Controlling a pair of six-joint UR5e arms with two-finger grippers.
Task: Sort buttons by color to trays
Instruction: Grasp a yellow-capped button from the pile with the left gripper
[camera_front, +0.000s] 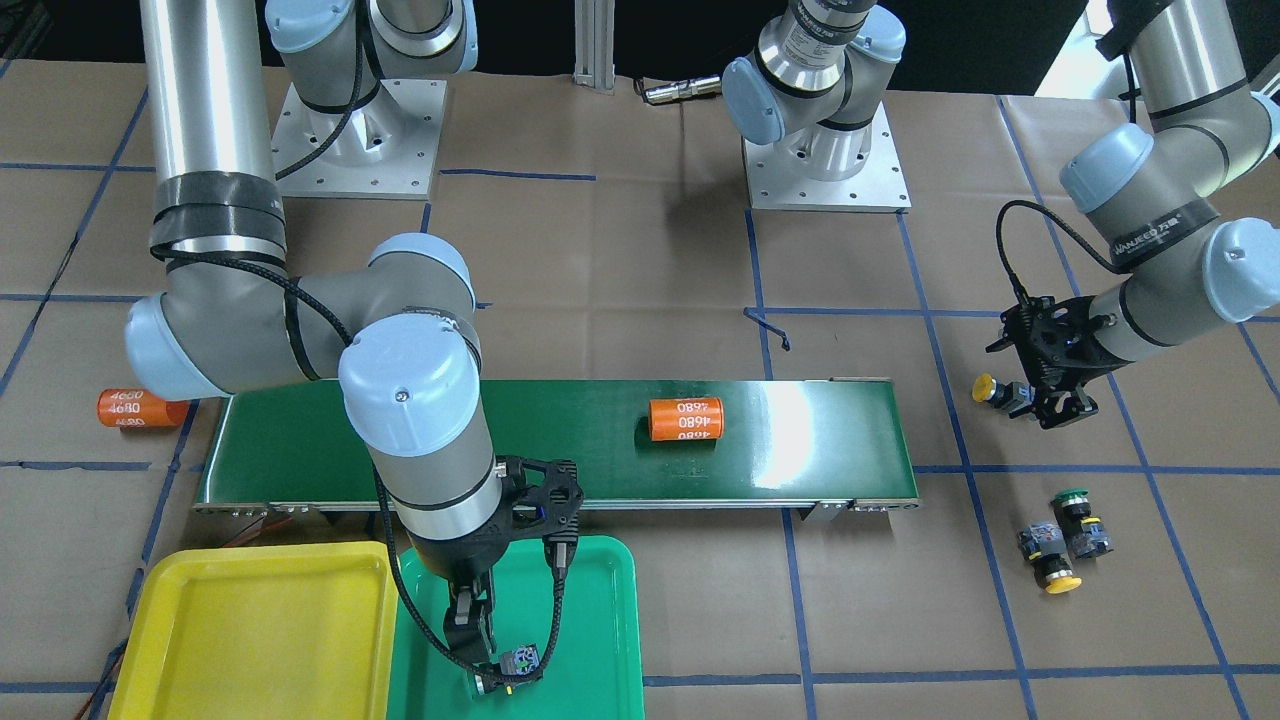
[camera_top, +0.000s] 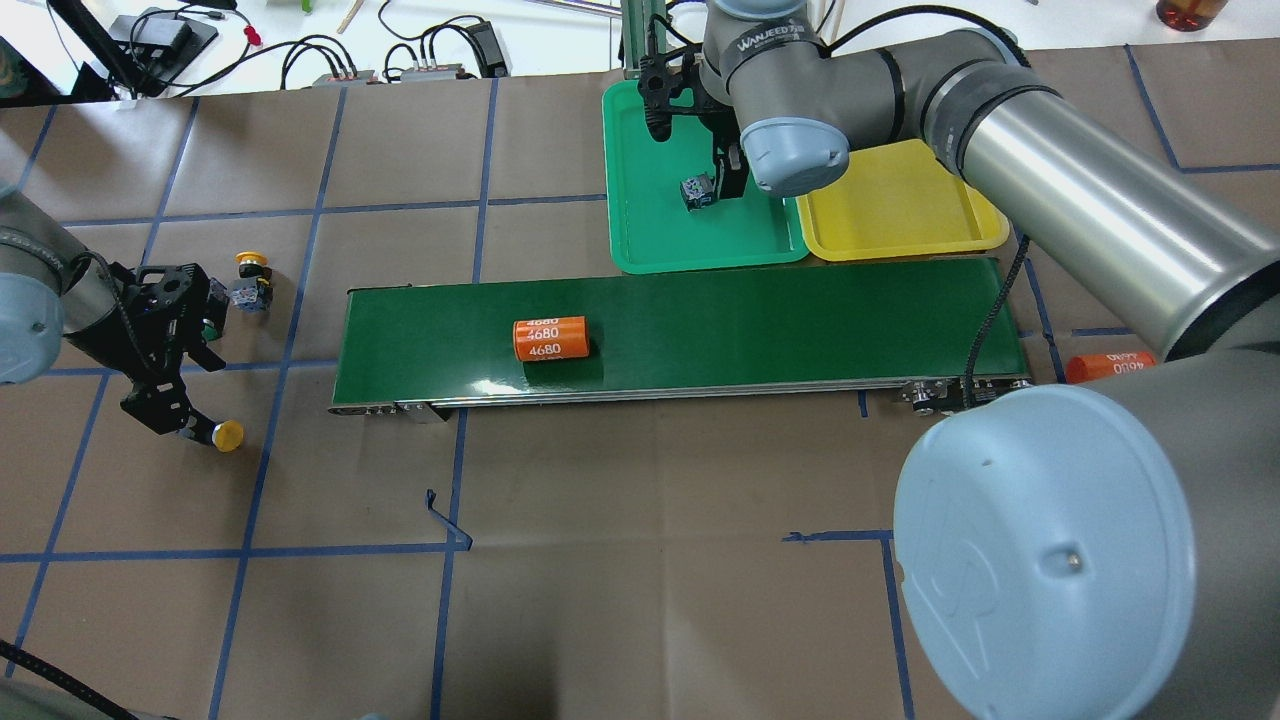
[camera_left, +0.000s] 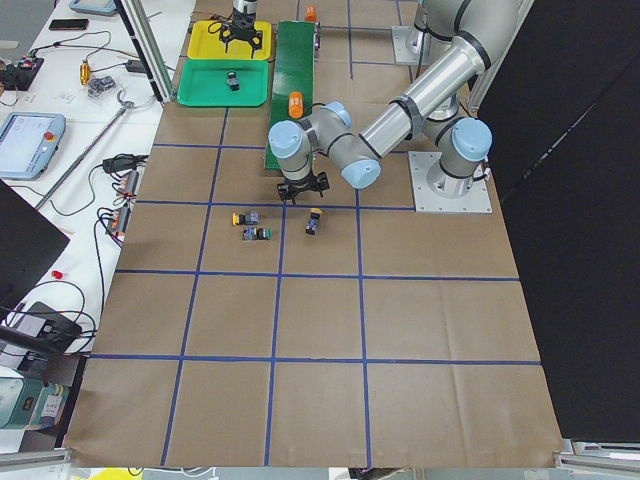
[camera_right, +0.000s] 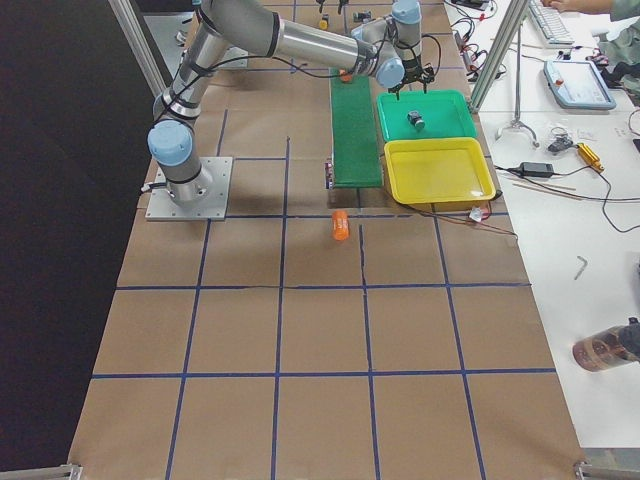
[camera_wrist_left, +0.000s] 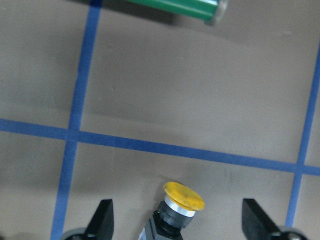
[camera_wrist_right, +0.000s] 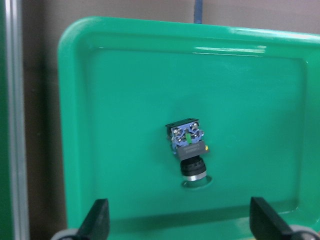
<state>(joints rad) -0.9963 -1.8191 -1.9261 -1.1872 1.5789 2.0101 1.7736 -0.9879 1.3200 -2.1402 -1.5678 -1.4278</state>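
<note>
Trouble is most likely at the left gripper (camera_wrist_left: 176, 207), whose fingers stand wide apart with a yellow button (camera_wrist_left: 184, 196) on the paper between them, not gripped. The button lies on its side. Its long axis runs slantwise across the gap, with the round cap pointing up and away towards the end of the green belt (camera_front: 560, 445) and the blocky body trailing back out of the wrist view. If the fingers closed from here, I judge they would shut on air above it. The gripper sits well above the table. The right gripper (camera_wrist_right: 180, 207) is also spread wide and holds nothing, above the green tray (camera_wrist_right: 100, 75). A button (camera_wrist_right: 187, 145) lies on that tray's floor, terminal end away from the fingers and cap towards them, so a careless descent could knock it. The yellow tray (camera_front: 250, 620) beside it holds no button. Two more, a green-capped button (camera_front: 1082, 518) and a yellow-capped button (camera_front: 1048, 562), lie touching side by side with caps opposed, so picking one may drag the other.
</note>
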